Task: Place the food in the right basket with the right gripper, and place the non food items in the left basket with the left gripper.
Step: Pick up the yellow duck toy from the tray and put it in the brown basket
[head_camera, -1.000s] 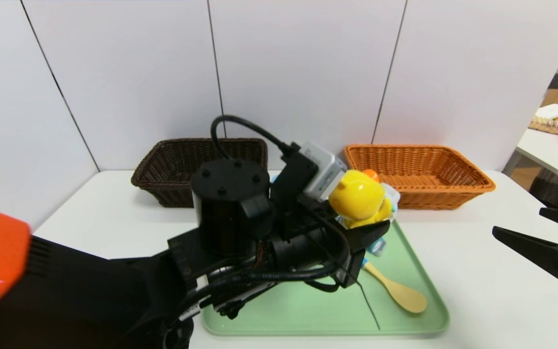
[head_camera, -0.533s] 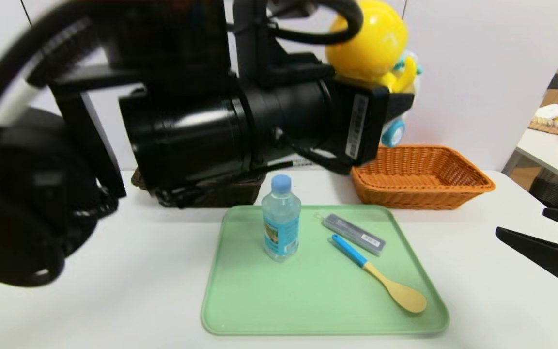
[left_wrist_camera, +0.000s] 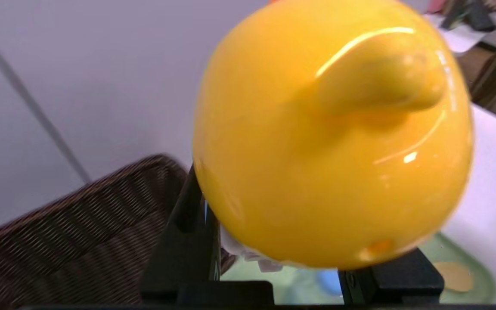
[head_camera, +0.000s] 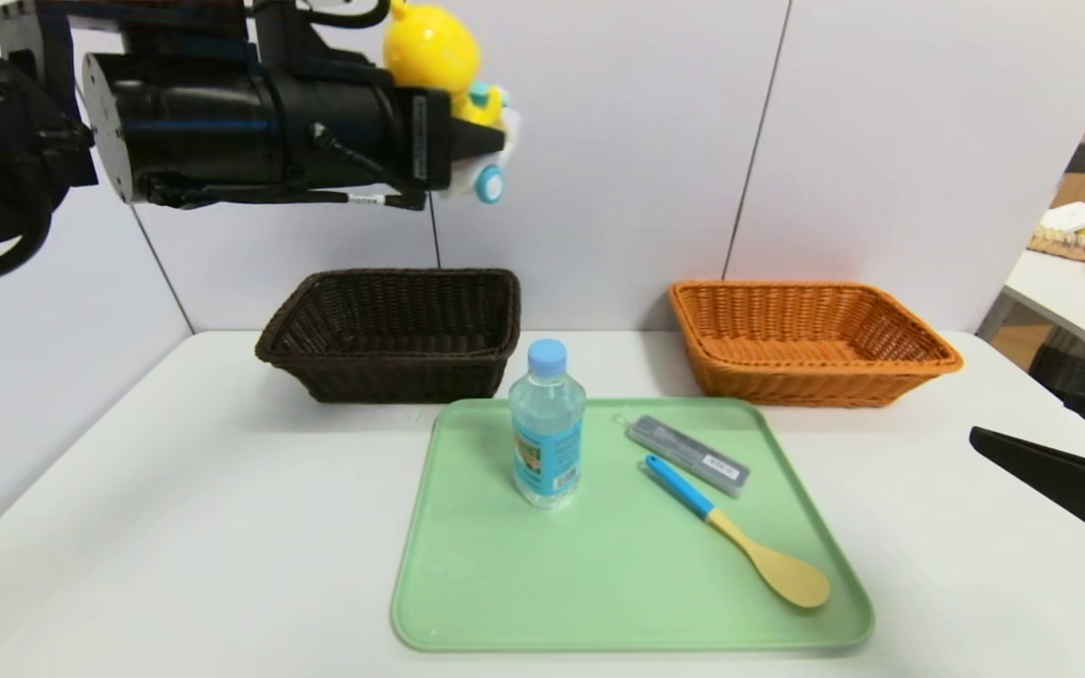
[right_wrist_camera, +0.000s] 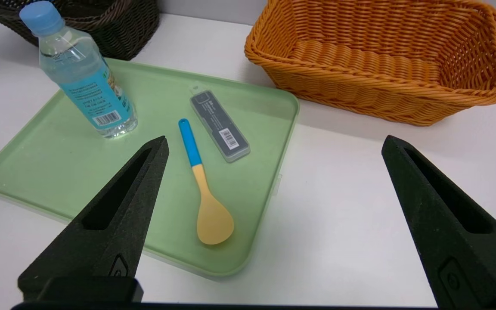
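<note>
Your left gripper hangs high above the dark brown basket, clenched on the yellow duck toy. Your right gripper waits spread wide beside the green tray, with the water bottle, spoon and grey case just ahead.

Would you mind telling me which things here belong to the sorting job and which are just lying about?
Job: yellow duck toy in left gripper; water bottle; grey case; spoon; brown basket; orange basket; right gripper, idle.

Lying about: green tray; clutter on side table.
</note>
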